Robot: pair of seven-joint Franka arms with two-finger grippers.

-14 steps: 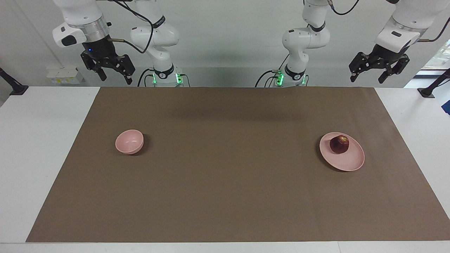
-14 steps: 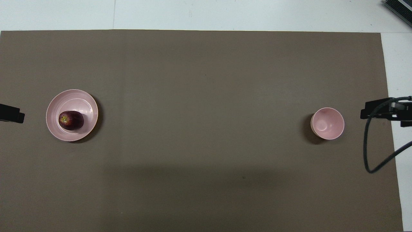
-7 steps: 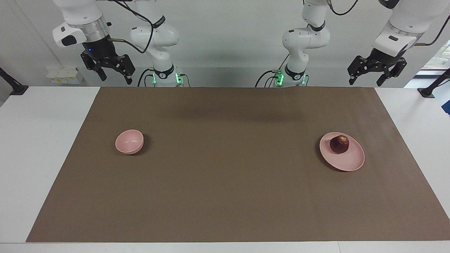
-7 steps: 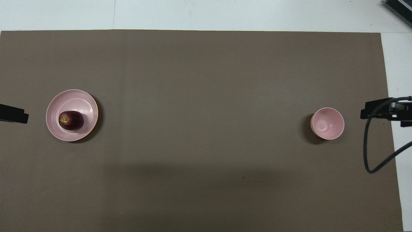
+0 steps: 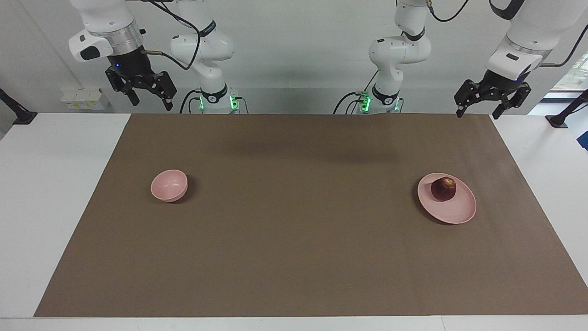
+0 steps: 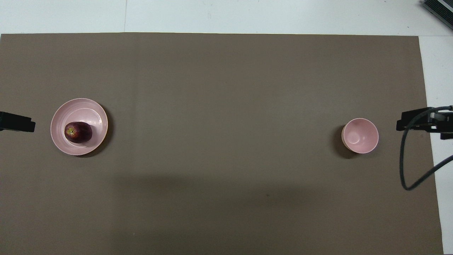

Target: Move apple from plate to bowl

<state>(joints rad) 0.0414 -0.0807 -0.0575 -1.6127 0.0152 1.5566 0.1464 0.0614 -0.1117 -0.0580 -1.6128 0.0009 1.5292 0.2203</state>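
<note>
The dark red apple (image 5: 443,189) lies on the wide pink plate (image 5: 459,209) toward the left arm's end of the brown mat. It also shows in the overhead view (image 6: 78,132) on the plate (image 6: 85,109). The small deep pink bowl (image 5: 169,185) stands empty toward the right arm's end, and shows in the overhead view too (image 6: 360,135). My left gripper (image 5: 477,112) hangs open and empty, high over the mat beside the plate; only its tip (image 6: 17,122) shows from overhead. My right gripper (image 5: 151,103) (image 6: 421,122) waits open and empty, high over the mat's edge beside the bowl.
The brown mat (image 5: 294,230) covers most of the white table (image 5: 46,184). A black cable (image 6: 407,177) loops down from the right gripper. A dark object (image 6: 439,9) sits at the table's corner farthest from the robots.
My left gripper has come down a little and moved toward the plate. The right arm, apple, plate and bowl have stayed put.
</note>
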